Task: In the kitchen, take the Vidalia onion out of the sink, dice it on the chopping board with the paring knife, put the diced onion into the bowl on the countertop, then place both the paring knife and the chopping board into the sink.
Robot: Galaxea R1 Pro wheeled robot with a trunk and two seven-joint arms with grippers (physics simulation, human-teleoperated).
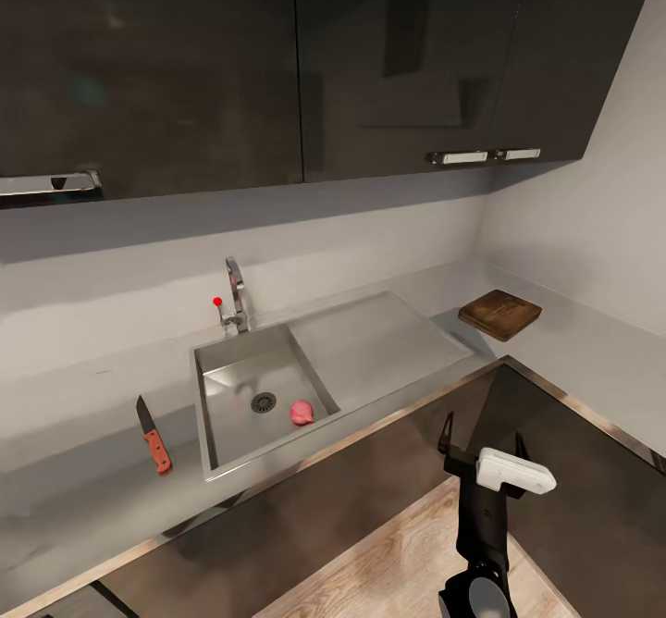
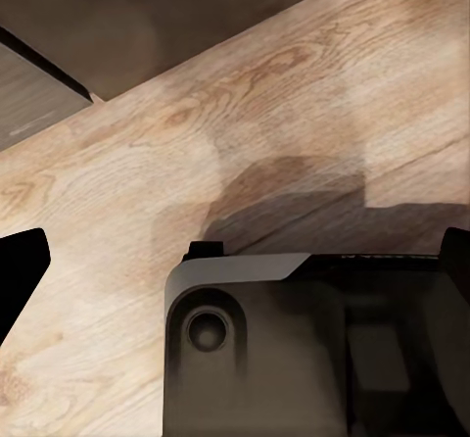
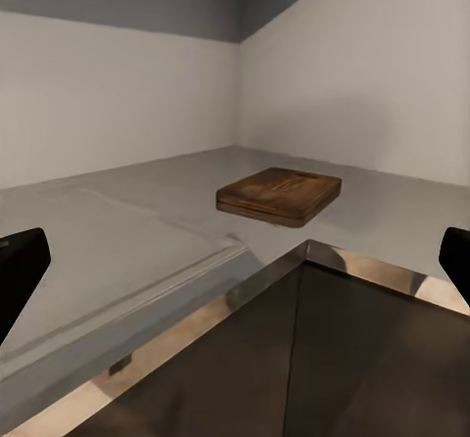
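A: While the onion [image 1: 302,412] sits low in the sink [image 1: 215,414], just beside the drain [image 1: 264,402], where would you start?

B: With the right claw [image 1: 481,435]. In the head view it is raised in front of the counter edge, short of the worktop [image 1: 83,470] and well apart from the onion. The right wrist view shows its two fingertips [image 3: 22,266] at the far edges of the picture, so it stands wide and holds nothing.

A: And the left claw?

B: Its wrist camera looks down at the wooden floor [image 2: 294,94], with dark fingertip shapes at both edges. It looks open and empty.

A: So how is the pick done well?

B: I would judge the robot is too far off to reach yet. Bring the right arm over the basin, come down from above so the fingers clear the steel rim, and centre them on the ball before closing. It is round and will likely roll if nudged from one side.

A: Where does it go after that?

B: To the board [image 1: 500,313], which lies in the corner past the drainboard [image 1: 379,340]. The knife [image 1: 154,436] lies on the worktop on the other side of the sink, near the front edge. I cannot see the bowl from here.
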